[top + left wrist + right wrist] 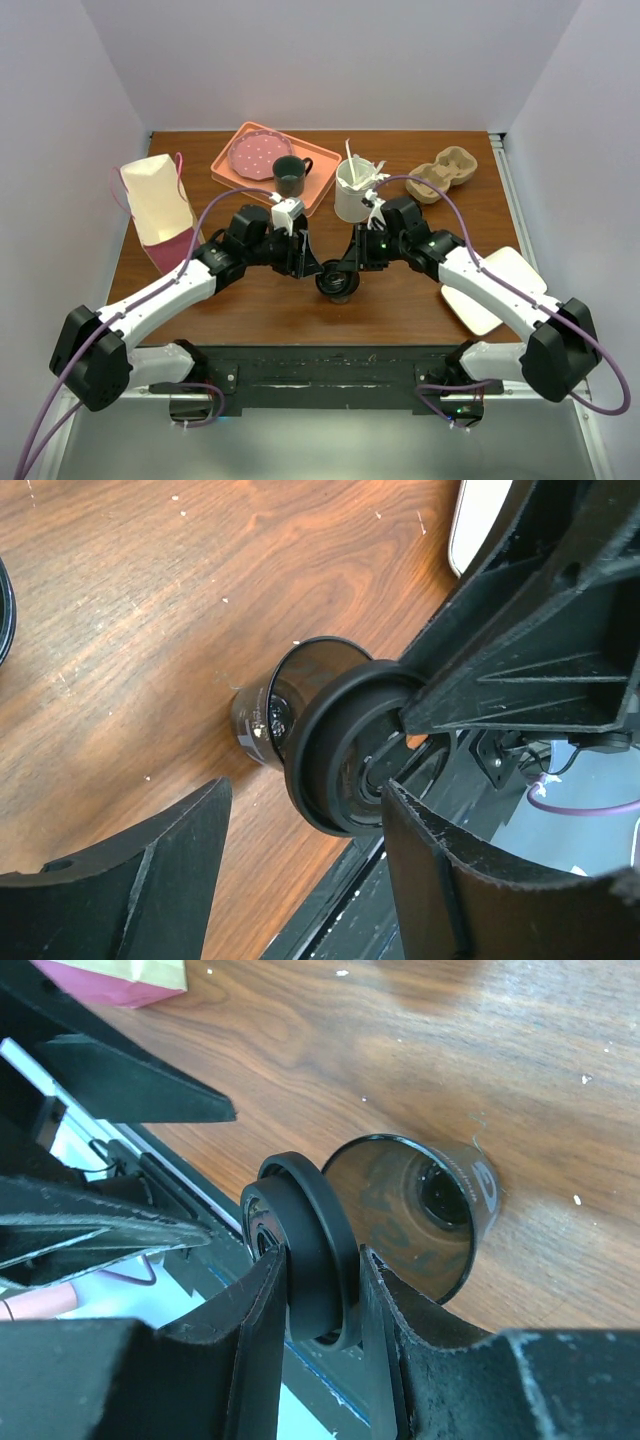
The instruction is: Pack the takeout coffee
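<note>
The right pincer [318,1278] is clenched on the black lid [300,1215], held edge-on at the rim of the open takeout cup [338,284] — which stands mid-bench [270,300], near the front edge. The left pincer [300,875] hangs released beside it.

We log a wooden desk [260,300] bearing a pink-and-cream paper bag [155,210] at left, an orange tray [222,170] at back, a white container [352,195], a cardboard cup carrier [440,172], a flat white plate [520,265] at right, and the takeout coffee cup [338,285] upright front-centre.
</note>
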Controlling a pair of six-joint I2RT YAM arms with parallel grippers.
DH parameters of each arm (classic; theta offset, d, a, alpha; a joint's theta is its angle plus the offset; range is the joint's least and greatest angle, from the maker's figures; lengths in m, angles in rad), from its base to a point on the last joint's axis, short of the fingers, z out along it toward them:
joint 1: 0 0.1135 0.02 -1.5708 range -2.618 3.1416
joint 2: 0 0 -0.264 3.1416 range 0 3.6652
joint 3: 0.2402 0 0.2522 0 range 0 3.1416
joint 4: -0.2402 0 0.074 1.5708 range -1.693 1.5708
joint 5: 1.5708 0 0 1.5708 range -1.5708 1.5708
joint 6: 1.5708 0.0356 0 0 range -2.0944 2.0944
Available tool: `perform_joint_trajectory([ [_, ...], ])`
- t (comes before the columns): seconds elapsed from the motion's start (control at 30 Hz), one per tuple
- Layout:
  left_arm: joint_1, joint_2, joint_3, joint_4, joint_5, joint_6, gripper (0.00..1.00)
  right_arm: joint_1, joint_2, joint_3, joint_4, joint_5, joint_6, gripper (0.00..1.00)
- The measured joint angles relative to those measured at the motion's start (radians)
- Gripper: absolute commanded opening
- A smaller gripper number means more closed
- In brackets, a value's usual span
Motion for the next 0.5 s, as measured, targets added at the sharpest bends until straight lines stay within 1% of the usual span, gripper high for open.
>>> perform_joint_trajectory([
  [0.5, 0.000, 0.007, -0.010, 0.013, 0.006, 0.010, 0.64, -0.034, 0.027, 0.000, -0.003, 0.003, -0.001, 0.22],
])
